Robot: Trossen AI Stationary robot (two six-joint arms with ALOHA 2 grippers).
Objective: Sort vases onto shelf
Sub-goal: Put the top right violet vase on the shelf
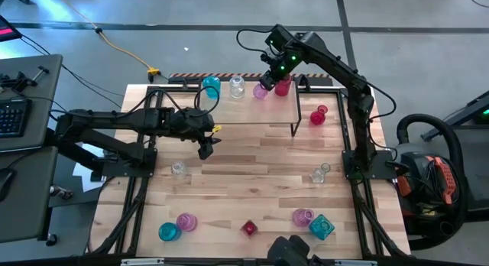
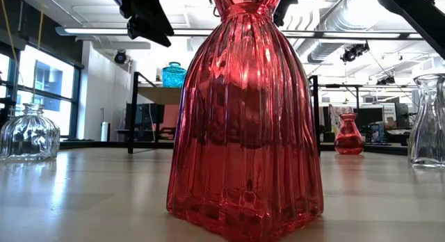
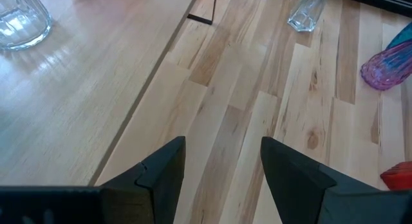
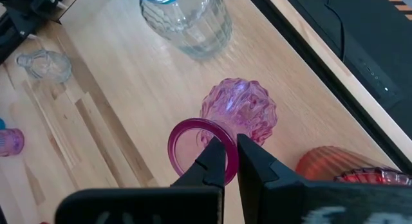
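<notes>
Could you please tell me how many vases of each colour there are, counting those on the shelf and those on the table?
teal vase: 3
clear vase: 3
pink vase: 3
red vase: 3
Total: 12

Wooden slat table [image 1: 252, 182], keyboard [image 1: 11, 117] on grey desk [image 1: 34, 75], yellow cable [image 1: 126, 53] on floor
</notes>
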